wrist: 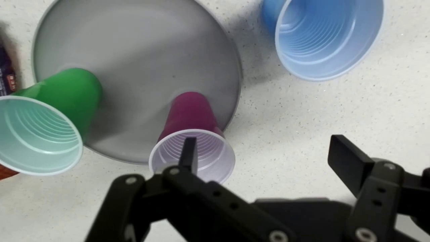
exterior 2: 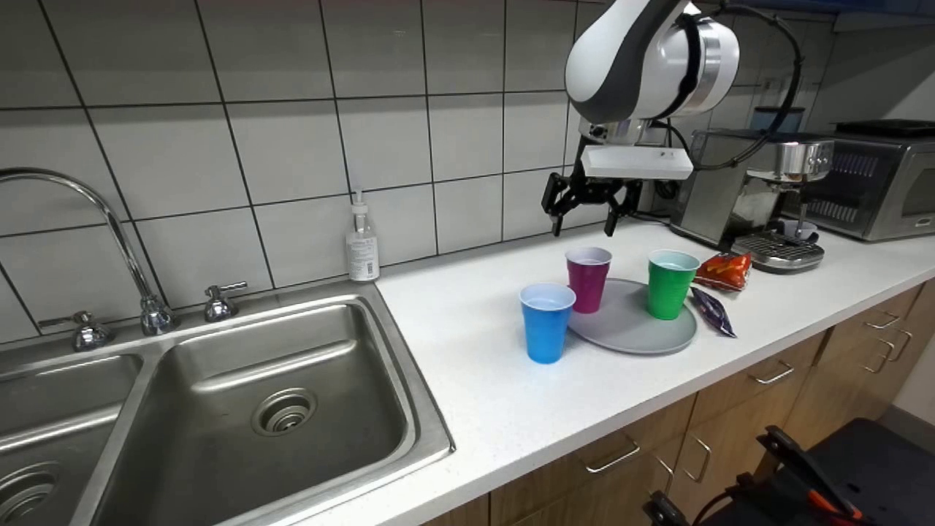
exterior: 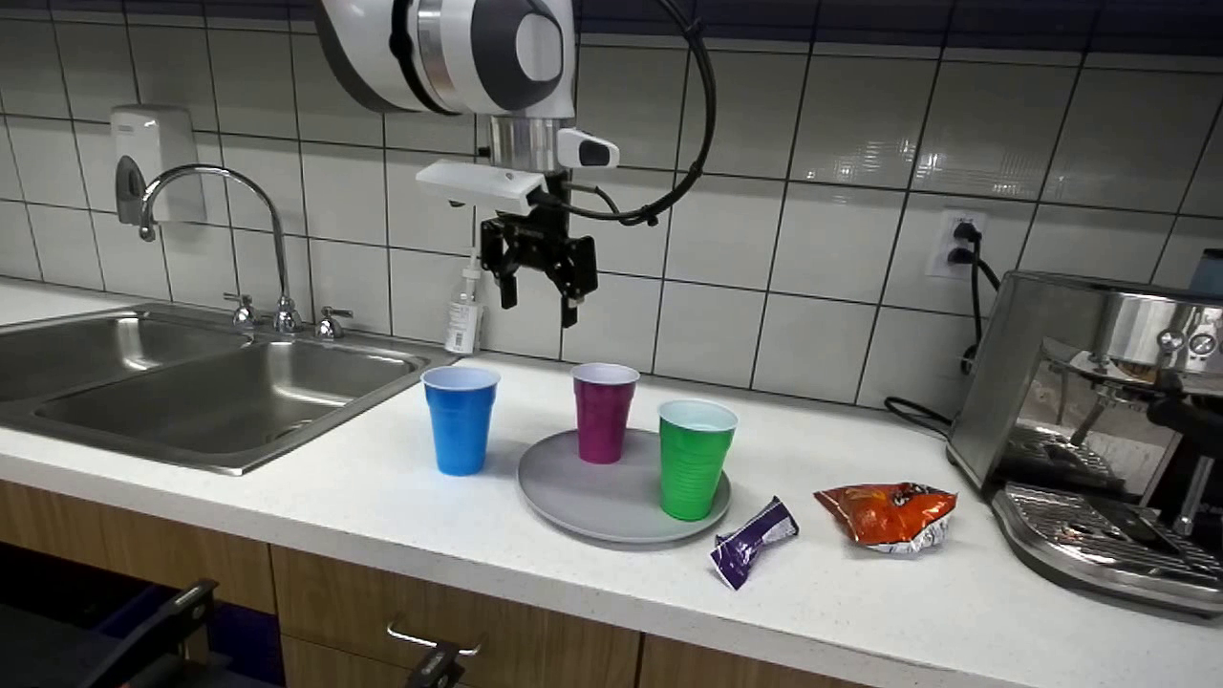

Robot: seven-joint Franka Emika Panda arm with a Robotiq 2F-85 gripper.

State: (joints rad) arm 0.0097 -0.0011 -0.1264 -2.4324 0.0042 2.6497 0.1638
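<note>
Dark specks dot the white desk, and dark lines grid the pale tiles along its back edge. The plate is grey. The blue cup is paler inside, the magenta cup pale lilac, the green cup mint. The wrapper nearest the front edge is purple with whitish markings, the bag orange-red and silver, the pincer black.

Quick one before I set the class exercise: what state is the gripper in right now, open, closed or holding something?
Black two-fingered gripper: open, holding nothing, higher than the magenta tapered plastic cup and not touching it.
</note>
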